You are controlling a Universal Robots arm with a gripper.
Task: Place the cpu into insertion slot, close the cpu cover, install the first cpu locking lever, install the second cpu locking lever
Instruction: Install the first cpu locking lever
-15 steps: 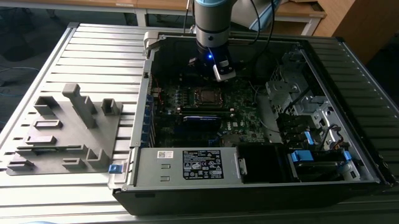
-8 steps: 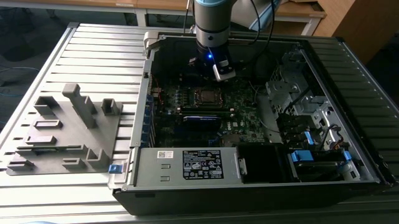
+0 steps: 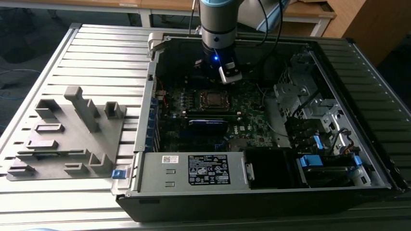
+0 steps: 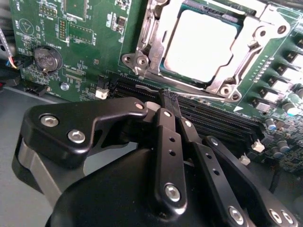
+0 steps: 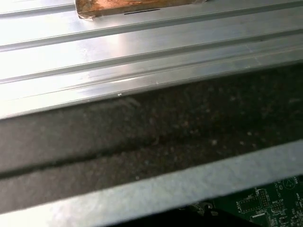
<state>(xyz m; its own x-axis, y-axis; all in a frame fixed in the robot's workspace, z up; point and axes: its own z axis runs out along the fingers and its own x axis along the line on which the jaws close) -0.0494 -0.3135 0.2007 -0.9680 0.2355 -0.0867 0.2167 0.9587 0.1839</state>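
The cpu [image 4: 199, 45], a flat silver-grey square, lies in the socket on the green motherboard [image 4: 85, 28]. The cpu cover [image 4: 142, 60], a shiny metal frame with screws at its corners, lies flat around the cpu. In the exterior view the socket [image 3: 212, 98] sits mid-board, just below the arm's wrist [image 3: 217, 57]. My gripper [image 4: 169, 96] is shut with nothing between its black fingers. Its tips hover at the socket's edge, next to a thin metal bar [image 4: 199, 94] that runs along that side. I cannot tell how the locking levers stand.
The open computer case [image 3: 154, 43] rests on a ribbed metal table [image 5: 142, 42]. Inside are a white-labelled power supply box [image 3: 205, 171], a blue memory stick [image 3: 209, 122], black memory slots [image 4: 222, 120] and a drive cage [image 3: 308, 110]. A grey fixture tray [image 3: 64, 139] lies on the exterior view's left.
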